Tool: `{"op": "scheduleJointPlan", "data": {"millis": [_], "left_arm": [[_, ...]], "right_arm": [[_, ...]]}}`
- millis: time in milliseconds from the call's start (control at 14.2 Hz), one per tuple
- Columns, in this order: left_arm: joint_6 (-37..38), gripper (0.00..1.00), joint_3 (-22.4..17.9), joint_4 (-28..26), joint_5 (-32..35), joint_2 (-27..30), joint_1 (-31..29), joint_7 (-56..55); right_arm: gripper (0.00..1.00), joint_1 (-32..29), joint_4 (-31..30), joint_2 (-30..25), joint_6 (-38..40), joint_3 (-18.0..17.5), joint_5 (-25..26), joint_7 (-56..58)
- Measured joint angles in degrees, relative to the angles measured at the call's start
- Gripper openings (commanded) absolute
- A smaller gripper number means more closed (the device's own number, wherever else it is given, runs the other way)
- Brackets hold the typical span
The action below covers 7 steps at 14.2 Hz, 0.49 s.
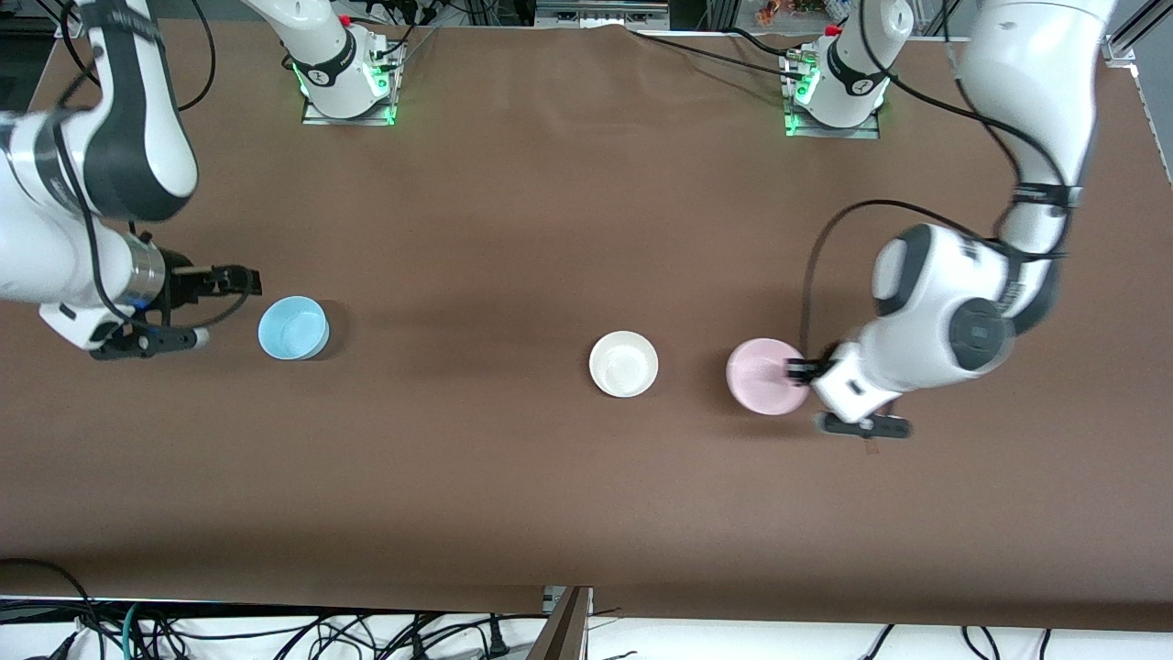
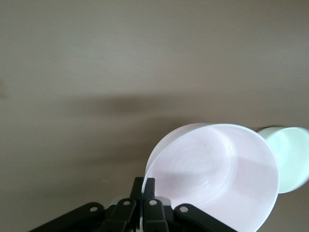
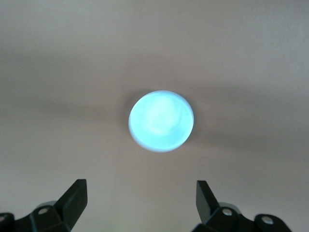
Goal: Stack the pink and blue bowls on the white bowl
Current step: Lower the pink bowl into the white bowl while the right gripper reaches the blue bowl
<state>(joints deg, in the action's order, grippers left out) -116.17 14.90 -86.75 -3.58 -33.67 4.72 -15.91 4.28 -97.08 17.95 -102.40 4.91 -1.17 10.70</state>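
- Your left gripper [image 1: 795,369] has its fingers [image 2: 143,192] pinched narrow on the rim of the pale pink round plastic bowl [image 1: 765,376], tilted in the wrist view.
- The plain white round plastic bowl [image 1: 623,364] sits just beside it on the brown tabletop [image 1: 550,229].
- Your right gripper [image 1: 229,307] has its fingers [image 3: 75,195] spread wide, empty, near the light sky-blue round plastic bowl [image 1: 293,327], at the right arm's end.

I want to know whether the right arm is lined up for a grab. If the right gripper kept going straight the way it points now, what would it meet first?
Most likely the blue bowl, centred ahead between the open right gripper fingers; the gripper sits high above the table.
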Motion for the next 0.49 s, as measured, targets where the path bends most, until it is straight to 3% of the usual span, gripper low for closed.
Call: {"op": "scheduleJointPlan", "data": {"millis": [353, 495], "left_arm": [[-0.21, 0.0, -0.05, 6.7, -1.03, -6.47, 10.08, -9.77], [-0.21, 0.0, -0.13, 7.2, -1.03, -8.37, 11.69, -10.35]], "right_arm": [[0.98, -4.57, -8.49, 6.86, -19.68, 0.41, 0.01, 6.15], [0.91, -4.79, -13.69, 8.15, -26.19, 0.41, 0.01, 6.15]]}}
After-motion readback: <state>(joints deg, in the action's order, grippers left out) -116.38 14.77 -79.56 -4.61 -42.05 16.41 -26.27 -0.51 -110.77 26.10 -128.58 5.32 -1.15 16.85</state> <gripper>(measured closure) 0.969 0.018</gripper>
